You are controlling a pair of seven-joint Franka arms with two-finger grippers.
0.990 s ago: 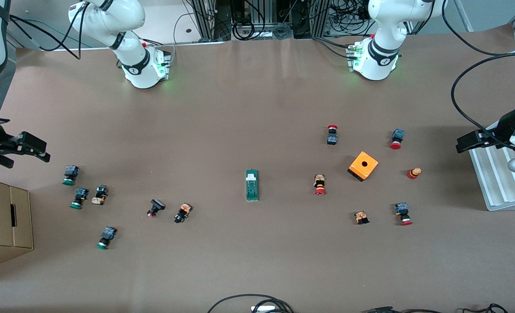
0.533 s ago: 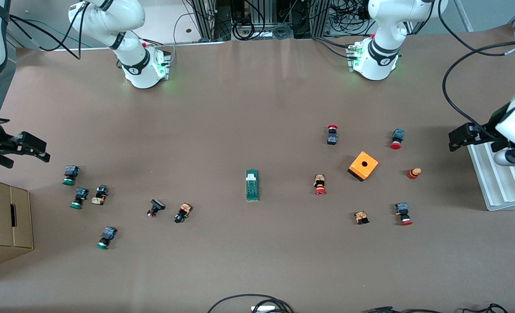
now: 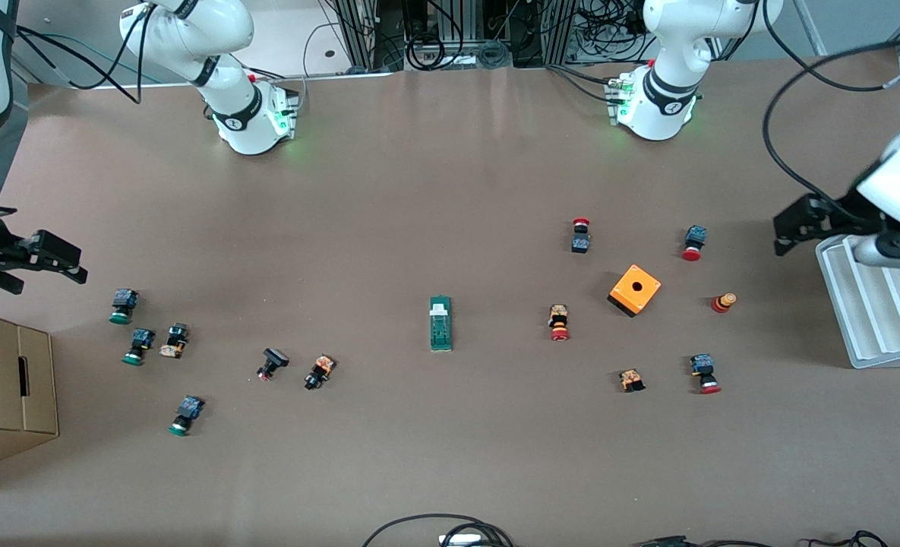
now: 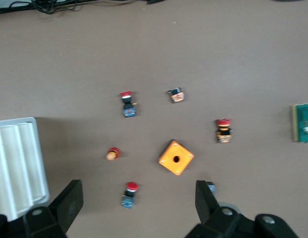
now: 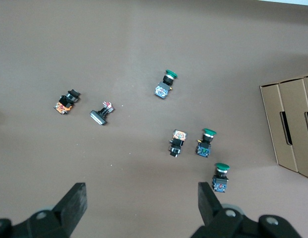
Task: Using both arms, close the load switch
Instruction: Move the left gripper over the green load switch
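The load switch (image 3: 440,324) is a narrow green block with a white tab, lying flat near the middle of the table; the left wrist view catches its end (image 4: 303,122). My left gripper (image 3: 782,232) hangs open over the left arm's end of the table, beside the white tray, far from the switch. Its fingers (image 4: 69,198) stand wide apart with nothing between them (image 4: 138,203). My right gripper (image 3: 70,262) waits open over the right arm's end of the table, above the green-capped buttons, and holds nothing (image 5: 141,201).
An orange box with a hole (image 3: 634,289) and several red-capped buttons (image 3: 560,323) lie between the switch and the left gripper. Green-capped buttons (image 3: 123,305) lie toward the right arm's end. A white ribbed tray (image 3: 875,311) and a cardboard box (image 3: 9,380) sit at the table's ends.
The left arm has swung its gripper a little toward the table's middle and toward the bases. The right arm and the switch have not moved.
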